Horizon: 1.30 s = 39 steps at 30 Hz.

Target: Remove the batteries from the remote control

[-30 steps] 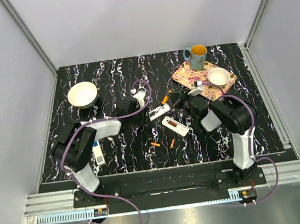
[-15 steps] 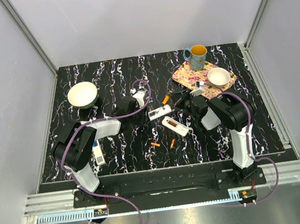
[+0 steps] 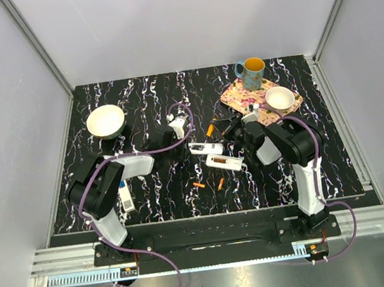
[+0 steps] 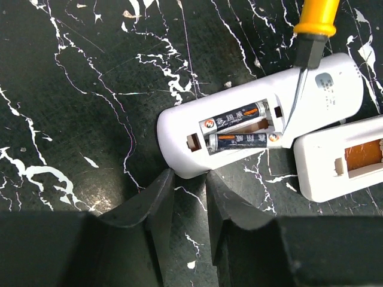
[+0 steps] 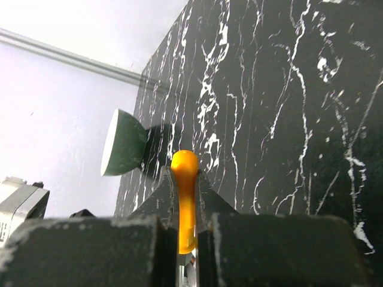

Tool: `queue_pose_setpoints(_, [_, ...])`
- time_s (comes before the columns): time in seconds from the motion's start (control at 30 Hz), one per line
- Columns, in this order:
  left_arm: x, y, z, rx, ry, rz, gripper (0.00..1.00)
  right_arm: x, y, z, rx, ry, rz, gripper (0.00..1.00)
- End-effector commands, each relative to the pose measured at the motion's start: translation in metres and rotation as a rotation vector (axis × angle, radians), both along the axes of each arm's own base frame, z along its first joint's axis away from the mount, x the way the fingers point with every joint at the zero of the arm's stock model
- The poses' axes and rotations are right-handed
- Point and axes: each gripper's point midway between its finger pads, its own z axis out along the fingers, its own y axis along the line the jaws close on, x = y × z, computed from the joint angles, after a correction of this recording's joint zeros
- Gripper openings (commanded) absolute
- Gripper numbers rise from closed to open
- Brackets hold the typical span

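two dark batteries with orange ends lie in the open bay of the white remote on the desk. a screwdriver touches the bay's end, its orange handle pinched by the right pincer. the left pincer, slightly spread and empty, sits just beside the remote.

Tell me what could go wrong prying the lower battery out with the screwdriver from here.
1. The remote lies unheld: the left gripper is open beside its end, so a push from the screwdriver in the right gripper may slide it instead of lifting the lower battery.
2. The second remote lies right beside it and could get shoved.
3. A popped battery might roll away; two loose batteries already lie on the table.
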Motion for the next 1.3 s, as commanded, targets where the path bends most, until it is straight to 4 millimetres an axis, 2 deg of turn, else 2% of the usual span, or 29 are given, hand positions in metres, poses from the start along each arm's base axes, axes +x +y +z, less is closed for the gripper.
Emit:
queue_pose_setpoints(0.0, [-0.043,-0.007,-0.038,-0.005,0.167,-0.088,0.3,-0.002,0.018,0.054,0.129,-0.18,0.072,0.0])
queue_pose_setpoints(0.27, [-0.042,-0.009,-0.033,-0.011,0.161,-0.092,0.31,0.006,0.02,0.054,0.131,-0.189,0.072,0.0])
queue_pose_setpoints(0.5, [-0.039,-0.007,-0.032,0.001,0.156,-0.081,0.31,0.003,0.02,0.053,0.126,-0.187,0.081,0.0])
queue_pose_setpoints(0.6, [-0.038,-0.008,-0.029,-0.006,0.149,-0.077,0.32,0.002,0.018,0.058,0.119,-0.201,0.078,0.0])
queue_pose_setpoints(0.7, [-0.033,-0.01,-0.015,-0.032,0.117,-0.068,0.4,0.0,0.014,0.066,0.105,-0.226,0.069,0.0])
queue_pose_setpoints(0.73, [-0.03,-0.011,-0.006,-0.039,0.095,-0.061,0.48,-0.001,0.012,0.07,0.096,-0.24,0.067,0.0])
queue_pose_setpoints(0.77, [-0.028,-0.011,-0.002,-0.042,0.084,-0.056,0.5,-0.002,0.011,0.073,0.092,-0.247,0.063,0.0])
queue_pose_setpoints(0.87, [-0.021,-0.012,0.016,-0.051,0.046,-0.051,0.55,-0.004,0.002,0.084,0.076,-0.273,0.042,0.0])
queue_pose_setpoints(1.07, [-0.007,-0.014,0.043,-0.057,-0.027,-0.058,0.57,-0.011,-0.026,0.101,0.048,-0.309,-0.024,0.0])
queue_pose_setpoints(1.1, [-0.001,-0.017,0.053,-0.061,-0.049,-0.061,0.57,-0.011,-0.03,0.102,0.043,-0.309,-0.038,0.0])
queue_pose_setpoints(1.17, [0.003,-0.019,0.055,-0.044,-0.054,-0.082,0.55,-0.016,-0.039,0.105,0.018,-0.317,-0.055,0.0])
queue_pose_setpoints(1.2, [0.013,-0.025,0.067,-0.048,-0.078,-0.091,0.49,-0.016,-0.042,0.106,0.007,-0.319,-0.065,0.0])
queue_pose_setpoints(1.23, [0.011,-0.028,0.06,-0.029,-0.053,-0.124,0.45,-0.02,-0.045,0.105,-0.022,-0.319,-0.071,0.0])
queue_pose_setpoints(1.27, [0.013,-0.031,0.062,-0.031,-0.052,-0.14,0.42,-0.022,-0.047,0.106,-0.038,-0.32,-0.076,0.0])
